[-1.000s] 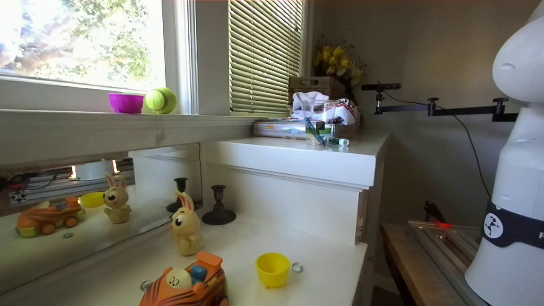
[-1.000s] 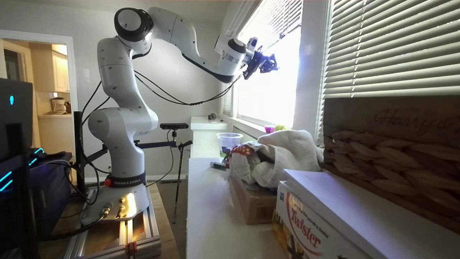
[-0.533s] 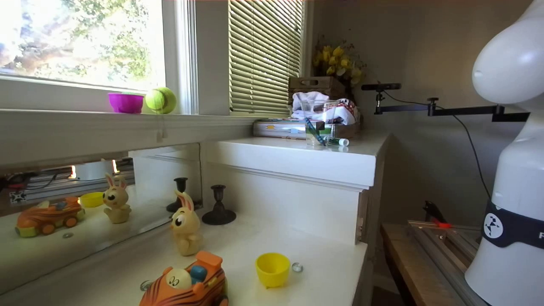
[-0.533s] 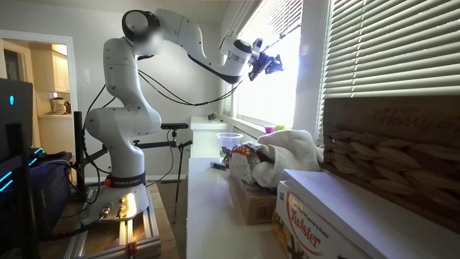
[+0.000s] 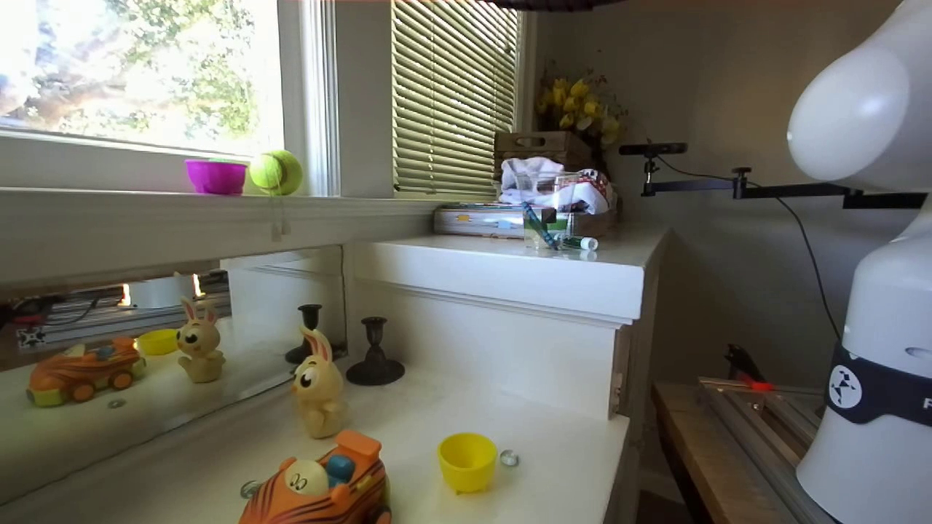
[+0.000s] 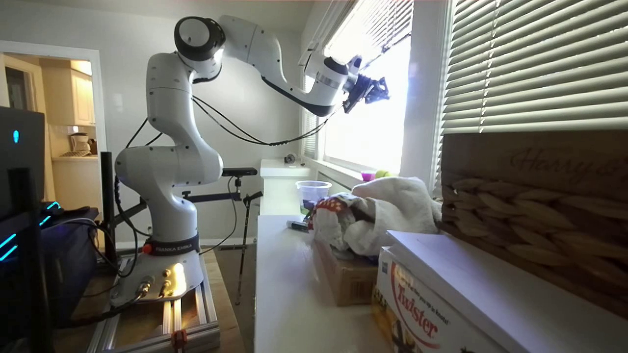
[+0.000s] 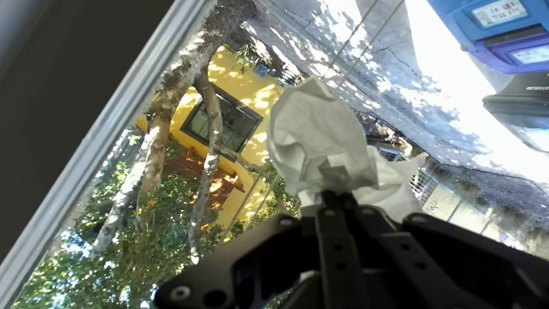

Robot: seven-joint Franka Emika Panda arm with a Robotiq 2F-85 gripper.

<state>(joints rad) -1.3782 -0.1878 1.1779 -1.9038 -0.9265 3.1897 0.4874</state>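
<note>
In the wrist view my gripper point(image 7: 336, 199) is shut on a crumpled white tissue or cloth point(image 7: 317, 133), which billows out past the fingertips. Its exact material is hard to tell. Behind it, through the window, show trees, a yellow building and a pavement. An exterior view has the gripper point(image 6: 383, 90) raised high in front of the bright window point(image 6: 368, 132); glare hides the white piece there. Whether the piece touches the glass I cannot tell. Well below, on the sill, sit a magenta bowl point(image 5: 216, 177) and a tennis ball point(image 5: 282, 173).
On the low white surface stand a bunny toy point(image 5: 320, 400), an orange toy car point(image 5: 320, 487), a yellow cup point(image 5: 467, 466) and a dark candle holder point(image 5: 375, 364). The raised counter bears a clear plastic container point(image 6: 314, 192), a towel point(image 6: 397, 206) and a Twister box point(image 6: 417, 314).
The arm has swung rightward in an exterior view, carrying the gripper slightly right and down. A dark ribbed shape has come in at the top edge of an exterior view. The grip stays shut.
</note>
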